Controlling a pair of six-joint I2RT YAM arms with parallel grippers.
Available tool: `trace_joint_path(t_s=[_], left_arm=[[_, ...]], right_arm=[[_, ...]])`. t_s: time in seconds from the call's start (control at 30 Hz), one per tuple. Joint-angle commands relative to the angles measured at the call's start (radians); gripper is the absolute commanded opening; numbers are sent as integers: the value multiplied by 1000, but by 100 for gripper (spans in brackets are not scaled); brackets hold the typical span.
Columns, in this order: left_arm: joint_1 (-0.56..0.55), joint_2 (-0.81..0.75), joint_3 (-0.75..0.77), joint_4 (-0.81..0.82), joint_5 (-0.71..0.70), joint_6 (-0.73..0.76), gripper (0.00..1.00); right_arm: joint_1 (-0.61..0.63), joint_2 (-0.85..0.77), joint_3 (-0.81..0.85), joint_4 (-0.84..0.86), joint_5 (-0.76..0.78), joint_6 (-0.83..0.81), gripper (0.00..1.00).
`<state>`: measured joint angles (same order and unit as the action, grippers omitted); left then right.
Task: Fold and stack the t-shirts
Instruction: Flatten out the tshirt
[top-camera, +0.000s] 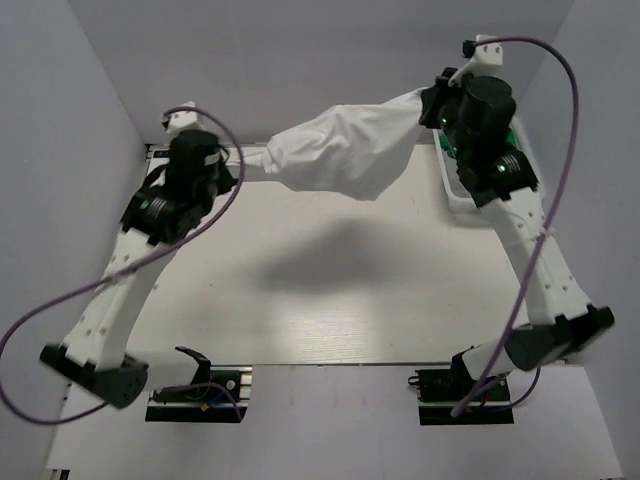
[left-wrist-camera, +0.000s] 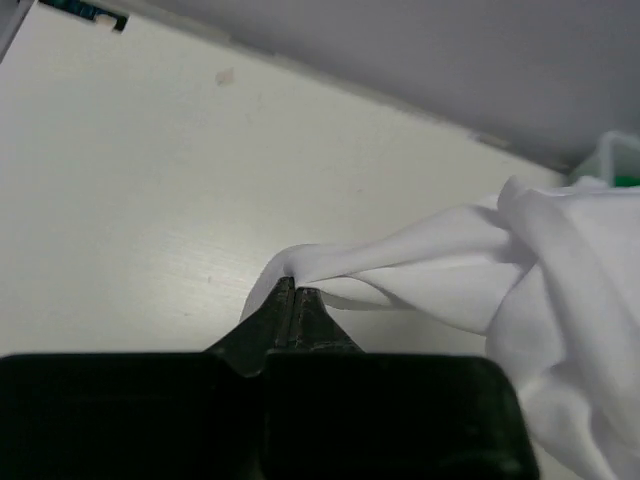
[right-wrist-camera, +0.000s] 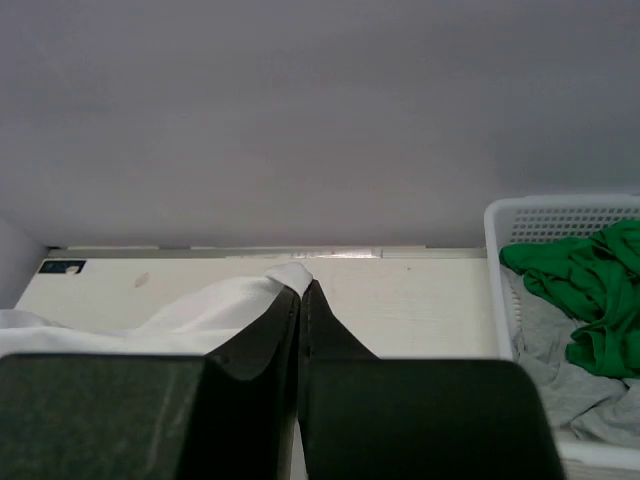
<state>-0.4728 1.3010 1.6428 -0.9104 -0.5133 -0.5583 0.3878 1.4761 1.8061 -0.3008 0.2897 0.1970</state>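
Top view: the left arm (top-camera: 130, 270) rises from its base at the near left edge and reaches toward the far left corner of the table (top-camera: 300, 330). Its wrist is turned inward, so the left pincer (top-camera: 240, 160) points to the right. The right arm (top-camera: 540, 270) climbs from the near right base to the far right, with the right pincer (top-camera: 428, 102) pointing left. A white t-shirt (top-camera: 345, 150) hangs in the air between the two pincers. It is narrow and twisted at the left end and full and baggy toward the right. Its shadow (top-camera: 320, 260) falls on the table below. A white basket (top-camera: 452, 200) sits under the right forearm, mostly covered by it.

Left wrist view: the left pincer's fingers are clenched together on a bunched corner of the t-shirt right at their tips. The cloth runs off to the right in folds, above the tabletop. This close view confirms the grip, which the top view leaves unclear.

Right wrist view: the right pincer's fingers are pressed shut on a small peak of white cloth, and the rest of the t-shirt trails down to the left. Only here can the inside of the basket be seen clearly. It holds a green garment (right-wrist-camera: 590, 290) lying on a grey garment (right-wrist-camera: 560, 385).
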Motion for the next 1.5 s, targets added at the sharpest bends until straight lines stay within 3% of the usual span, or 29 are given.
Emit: trace_joint_path(t_s=[0.0, 0.07, 0.17, 0.4, 0.63, 0.93, 1.1, 1.2, 1.33, 1.4, 1.47], left_arm=[[5, -227, -38, 120, 45, 92, 0], [5, -343, -63, 197, 129, 112, 0], [5, -397, -35, 180, 144, 112, 0], [5, -407, 43, 99, 27, 101, 0], [5, -430, 72, 119, 62, 110, 0], [5, -502, 92, 163, 179, 120, 0], [5, -468, 78, 195, 208, 120, 0], [5, -410, 22, 196, 153, 110, 0], [19, -252, -119, 206, 33, 33, 0], [28, -96, -167, 154, -28, -6, 0], [48, 5, -223, 142, -45, -60, 0]], right_arm=[[-4, -132, -45, 2, -59, -27, 0], [-3, -236, -88, 11, -98, -25, 0], [-4, -348, -141, 15, -161, -22, 0], [-4, -532, -218, 5, -208, -31, 0], [-3, -612, -222, -44, -404, -67, 0], [-3, -688, -194, -72, -445, -76, 0], [-3, -652, -185, -123, -357, -67, 0], [-3, -582, -238, -116, -294, -62, 0], [-4, -392, -329, -58, -218, -44, 0], [-15, -282, -395, 4, -164, -42, 0], [-24, -90, -416, 57, -153, -50, 0]])
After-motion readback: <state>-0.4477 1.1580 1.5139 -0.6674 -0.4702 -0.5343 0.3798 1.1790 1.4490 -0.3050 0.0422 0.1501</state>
